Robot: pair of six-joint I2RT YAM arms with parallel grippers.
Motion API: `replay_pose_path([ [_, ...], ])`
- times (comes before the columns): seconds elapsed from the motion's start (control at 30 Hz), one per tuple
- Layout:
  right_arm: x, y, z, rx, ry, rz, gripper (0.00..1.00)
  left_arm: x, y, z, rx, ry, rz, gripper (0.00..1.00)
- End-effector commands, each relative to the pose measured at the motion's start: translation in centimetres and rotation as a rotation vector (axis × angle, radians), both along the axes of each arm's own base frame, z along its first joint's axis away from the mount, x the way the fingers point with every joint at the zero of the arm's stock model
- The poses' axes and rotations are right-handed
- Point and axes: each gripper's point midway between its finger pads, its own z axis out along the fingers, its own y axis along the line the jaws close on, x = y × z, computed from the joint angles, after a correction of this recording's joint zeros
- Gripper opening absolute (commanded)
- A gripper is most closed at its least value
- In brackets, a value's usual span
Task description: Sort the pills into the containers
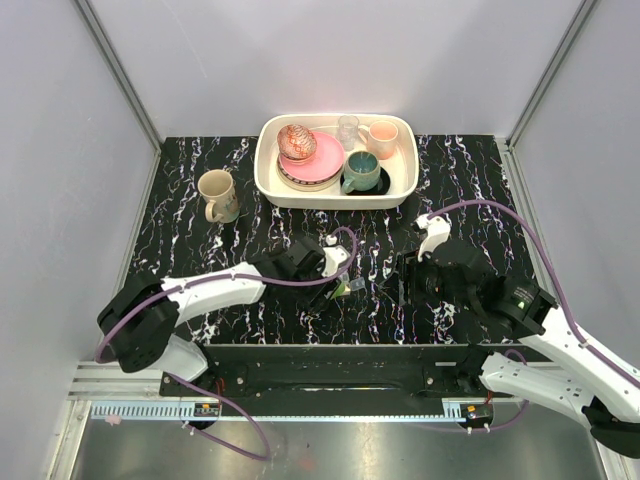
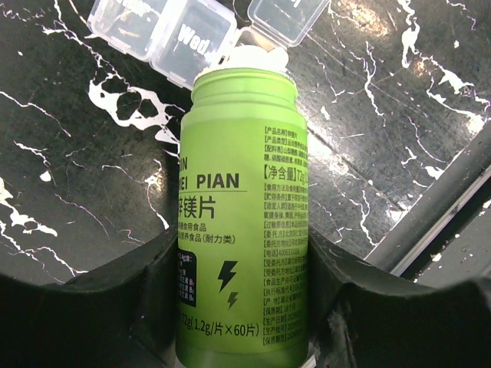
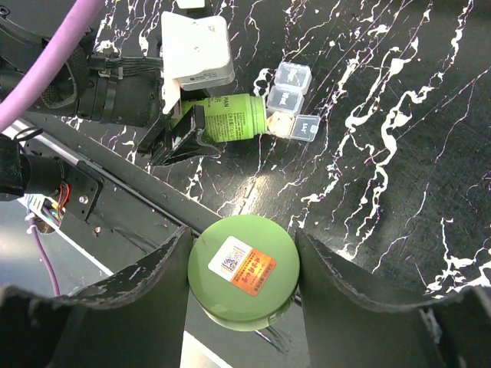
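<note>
My left gripper (image 2: 244,295) is shut on a green pill bottle (image 2: 244,215), uncapped and lying tipped over. The bottle's white mouth rests at the open end compartment of the containers (image 2: 176,31), a clear three-square strip; one lid reads "Wed". In the right wrist view the bottle (image 3: 234,126) points at the containers (image 3: 290,98), with a pale yellowish patch at the mouth. I cannot make out single pills. My right gripper (image 3: 244,268) is shut on the bottle's round green cap (image 3: 253,287), above the table top. From above, the left gripper (image 1: 335,285) and the right gripper (image 1: 405,283) are close together.
A white tray (image 1: 270,175) at the back holds a pink plate, mugs and a glass. A beige mug (image 1: 217,195) stands at the back left. The black rail of the table's front edge (image 3: 138,184) runs under the right arm.
</note>
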Motion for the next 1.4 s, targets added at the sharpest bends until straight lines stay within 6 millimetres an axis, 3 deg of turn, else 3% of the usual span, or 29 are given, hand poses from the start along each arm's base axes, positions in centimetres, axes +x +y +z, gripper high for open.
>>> replay_pose_path([
  [0.0, 0.2, 0.2, 0.9, 0.022, -0.014, -0.01, 0.0, 1.0, -1.2, 1.9, -0.091, -0.067, 0.012, 0.0],
  [0.37, 0.2, 0.0, 0.9, 0.015, -0.013, -0.015, 0.0, 0.8, -1.4, 3.4, -0.194, -0.132, 0.017, 0.0],
  [0.67, 0.4, -0.2, 1.2, 0.01, -0.023, -0.026, 0.0, 0.9, -1.7, 7.8, -0.381, -0.273, 0.011, 0.0],
  [0.77, 0.6, -0.5, 1.8, 0.018, -0.044, -0.037, 0.0, 1.0, -2.0, 11.2, -0.48, -0.335, 0.012, 0.0],
  [0.97, 0.9, -0.9, 3.0, 0.027, -0.084, -0.055, 0.0, 0.4, -1.6, 20.4, -0.696, -0.481, 0.007, 0.0],
  [1.17, 0.9, -1.1, 3.2, 0.035, -0.091, -0.06, 0.0, -1.8, 1.4, 31.0, -0.955, -0.678, 0.014, 0.0],
  [1.37, 1.0, -1.1, 3.4, 0.038, -0.098, -0.065, 0.0, -5.9, 6.2, 41.4, -1.219, -0.865, -0.007, 0.0],
])
